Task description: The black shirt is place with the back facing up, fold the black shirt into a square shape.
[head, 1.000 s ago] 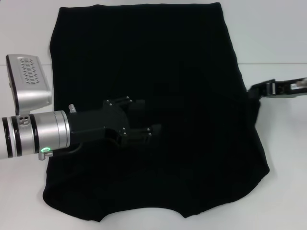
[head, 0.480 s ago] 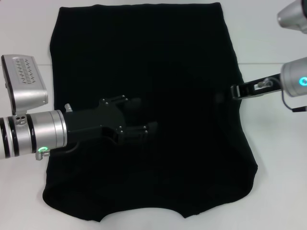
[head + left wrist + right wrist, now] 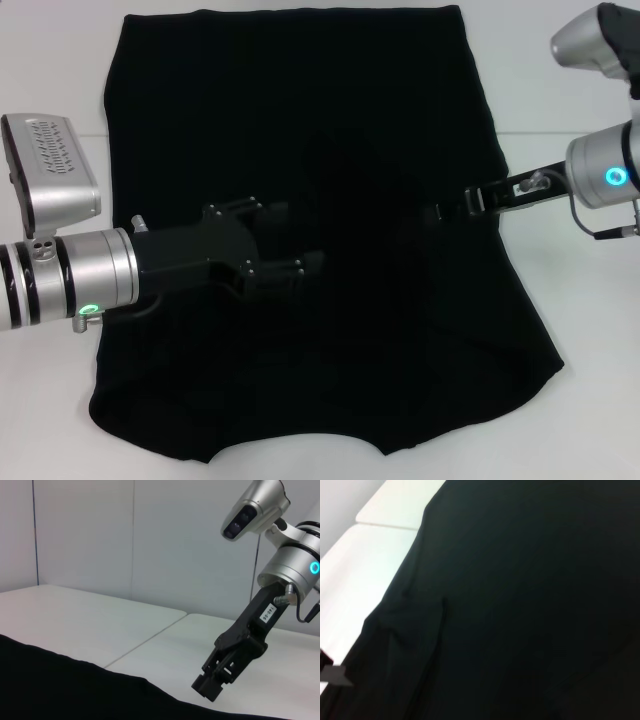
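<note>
L claw (image 3: 300, 268) over black shirt (image 3: 330, 120) centre, grip unclear; R claw (image 3: 448, 210) over shirt's R part, grip unclear.

My left arm reaches in level from the left, wrist horizontal, its left gripper (image 3: 295, 238) low with the fingers (image 3: 310, 262) spread apart. My right arm angles down from the right, forearm sloping inward, the right gripper (image 3: 207, 687) tipped downward at its end; I can't read whether those fingers are parted or closed.
</note>
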Motion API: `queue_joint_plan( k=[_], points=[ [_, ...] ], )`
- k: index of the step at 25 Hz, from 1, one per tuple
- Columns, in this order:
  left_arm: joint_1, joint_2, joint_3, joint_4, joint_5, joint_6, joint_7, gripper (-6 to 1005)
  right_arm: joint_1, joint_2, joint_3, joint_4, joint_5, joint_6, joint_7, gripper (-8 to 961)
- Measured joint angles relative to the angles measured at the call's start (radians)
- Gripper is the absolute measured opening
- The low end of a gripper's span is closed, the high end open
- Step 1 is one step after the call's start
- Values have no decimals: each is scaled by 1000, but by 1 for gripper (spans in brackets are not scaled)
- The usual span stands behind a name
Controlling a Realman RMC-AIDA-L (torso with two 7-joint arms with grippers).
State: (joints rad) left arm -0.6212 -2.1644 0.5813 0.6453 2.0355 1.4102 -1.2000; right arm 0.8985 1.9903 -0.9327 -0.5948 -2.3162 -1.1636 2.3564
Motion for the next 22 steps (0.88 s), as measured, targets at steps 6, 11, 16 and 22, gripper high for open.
queue_joint_plan(
  k=[6,11,16,22],
  points=[
    [1,0,-19,0,0,-7,0,828,-19,-9,51,0,3,2,-3,436],
    [6,5,-56,15,5,16,-66,828,-56,-8,104,2,68,-19,-88,566],
    [53,12,-66,114,39,99,-217,827,-121,5,116,11,241,-58,-273,731],
    [110,7,-125,293,180,191,-424,827,-159,30,117,14,338,-57,-404,917]
  ],
)
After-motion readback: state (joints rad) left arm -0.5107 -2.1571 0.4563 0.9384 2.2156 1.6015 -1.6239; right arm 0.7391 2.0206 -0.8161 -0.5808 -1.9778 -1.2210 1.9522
